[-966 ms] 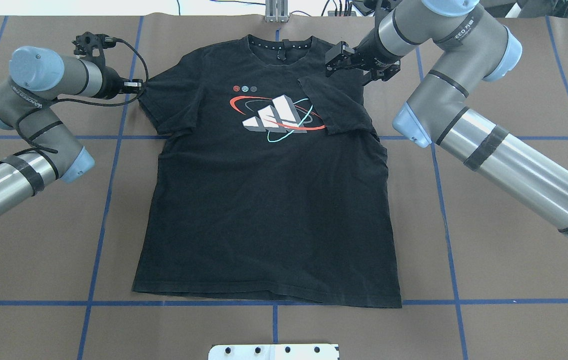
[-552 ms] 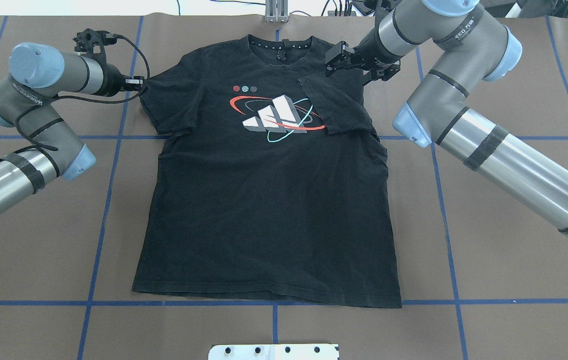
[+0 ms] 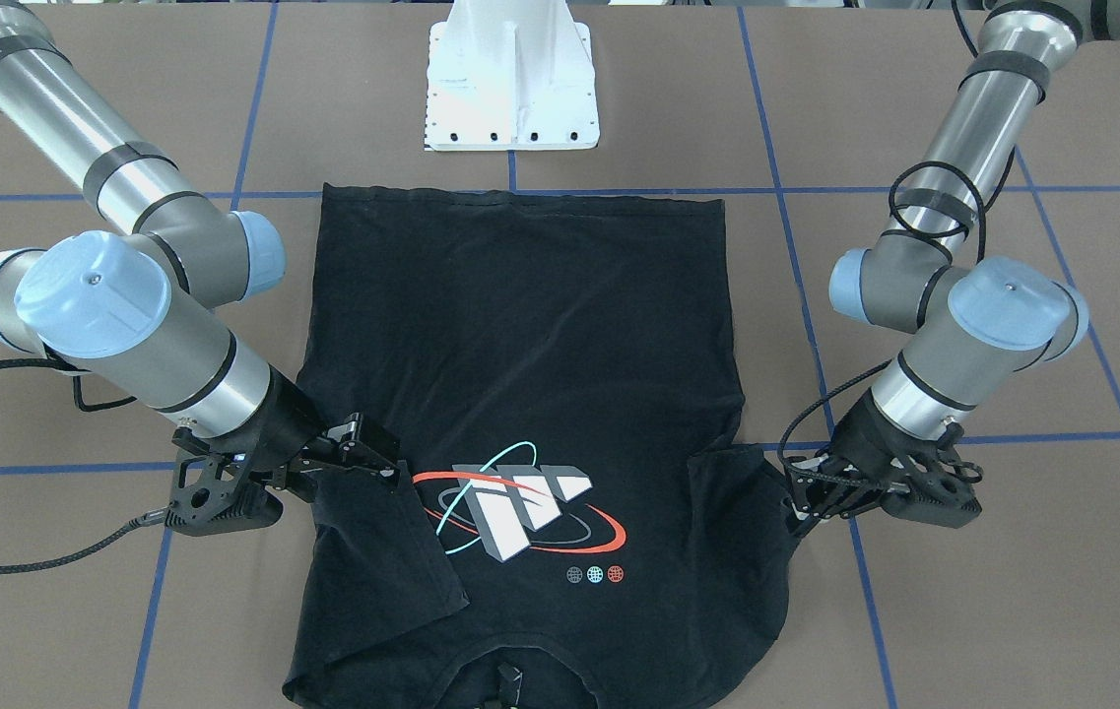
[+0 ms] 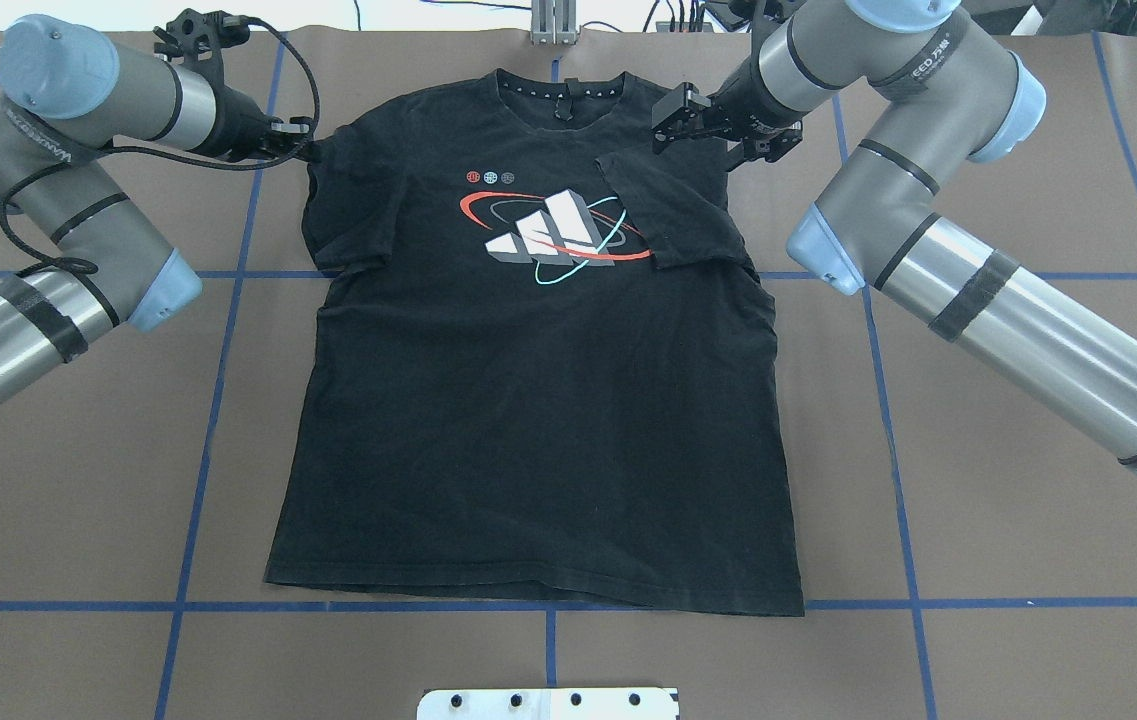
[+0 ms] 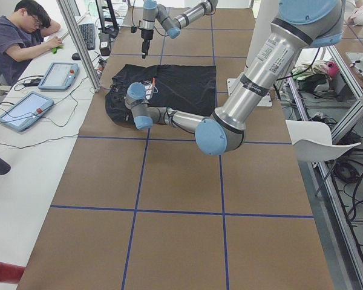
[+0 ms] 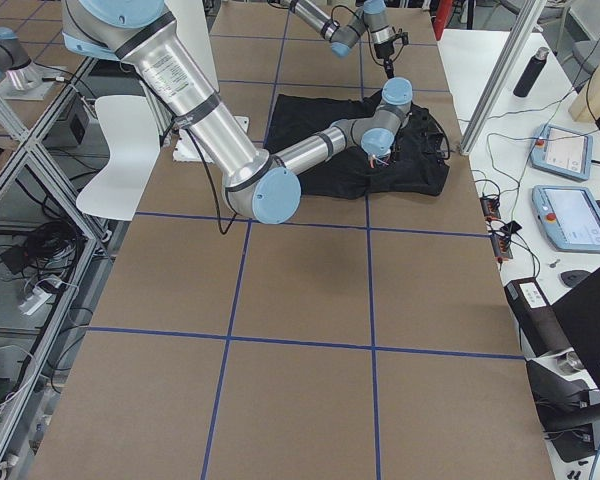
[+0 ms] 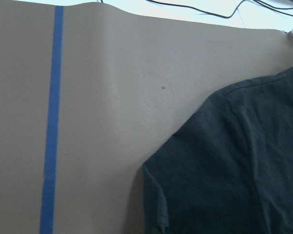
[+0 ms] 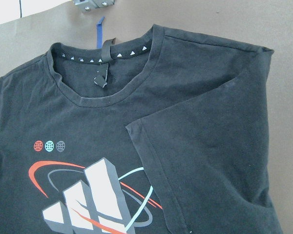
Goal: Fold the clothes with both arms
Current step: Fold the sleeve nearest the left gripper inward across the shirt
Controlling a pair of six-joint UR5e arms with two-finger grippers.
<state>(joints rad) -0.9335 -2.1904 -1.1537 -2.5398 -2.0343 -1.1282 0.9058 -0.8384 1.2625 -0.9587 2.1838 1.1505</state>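
The black T-shirt (image 4: 538,420) lies flat, front up, collar at the far side, logo (image 4: 553,235) on the chest. Its sleeve on my right side (image 4: 673,210) is folded over onto the chest; it also shows in the right wrist view (image 8: 210,146). My right gripper (image 4: 670,118) hovers open just over that shoulder, holding nothing. My left gripper (image 4: 306,150) is shut on the edge of the other sleeve (image 4: 338,200), which is drawn in towards the body. In the front-facing view the left gripper (image 3: 801,507) sits at that sleeve and the right gripper (image 3: 377,458) above the folded one. Neither wrist view shows any fingers.
The white pedestal base (image 3: 510,89) stands at the near edge behind the shirt's hem. Blue tape lines (image 4: 218,400) cross the brown table cover. A metal bracket (image 4: 553,25) sits at the far edge. A person (image 5: 18,30) sits at a side desk with tablets.
My left arm has moved away from me and inward, towards the shirt's middle, pulling the sleeve edge in with it. My right arm and the folded sleeve have not moved.
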